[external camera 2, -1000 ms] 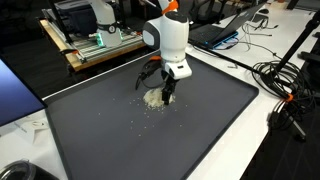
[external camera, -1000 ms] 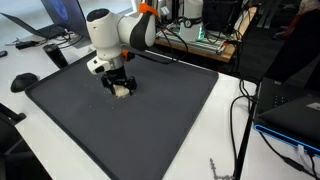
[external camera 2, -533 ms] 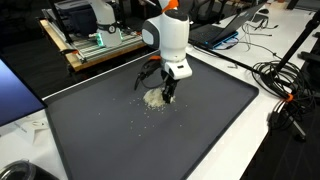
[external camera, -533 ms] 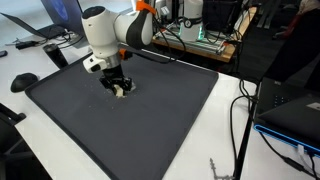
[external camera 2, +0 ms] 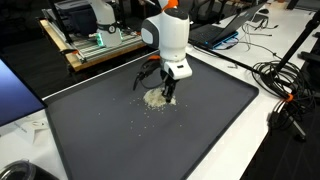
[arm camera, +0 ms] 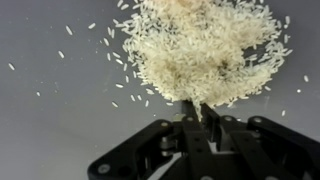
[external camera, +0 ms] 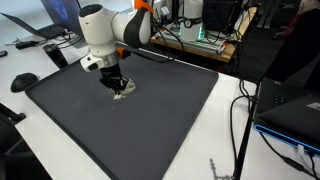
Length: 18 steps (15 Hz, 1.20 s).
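Tool [arm camera: 196, 113]: fingers pressed together, a few grains caught between them, tips low at the edge of the loose heap of white rice grains [arm camera: 195, 50]. Joined fingers present one narrow edge. Heap and scattered strays lie on the flat dark grey mat [external camera 2: 200, 135] covering the white tabletop [external camera: 228, 120].

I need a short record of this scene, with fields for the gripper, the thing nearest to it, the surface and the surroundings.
gripper: gripper, fingers together, pointing down at the edge of the heap
nearest thing: rice pile, loose white grains in a heap
around it: scattered grains lie apart from the heap
surface: dark mat on a white table
surroundings: cables beside the mat
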Tool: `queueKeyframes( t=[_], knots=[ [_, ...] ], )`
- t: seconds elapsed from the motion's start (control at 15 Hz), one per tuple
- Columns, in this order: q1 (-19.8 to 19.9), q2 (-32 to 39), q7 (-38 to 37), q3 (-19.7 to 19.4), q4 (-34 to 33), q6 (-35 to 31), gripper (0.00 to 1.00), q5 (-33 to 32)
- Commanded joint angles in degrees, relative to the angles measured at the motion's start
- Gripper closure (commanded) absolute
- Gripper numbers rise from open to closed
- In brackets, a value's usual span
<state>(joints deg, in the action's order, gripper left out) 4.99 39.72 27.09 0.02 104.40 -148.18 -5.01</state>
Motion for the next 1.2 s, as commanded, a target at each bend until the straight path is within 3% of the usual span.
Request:
queueKeyframes(
  t=[0.0,1.0,1.07,1.13],
  knots=[
    [0.2,0.2,-1.4,0.0,-0.3,1.9,1.0,-2.7],
    [-0.6,-0.1,-2.6,-0.4,-0.1,1.6,0.99,-4.6],
    [0.7,-0.3,-1.4,1.2,-0.3,2.9,0.89,-2.9],
    [-0.4,-0.6,-2.7,-0.1,-0.1,2.4,0.69,-4.2]
  ],
)
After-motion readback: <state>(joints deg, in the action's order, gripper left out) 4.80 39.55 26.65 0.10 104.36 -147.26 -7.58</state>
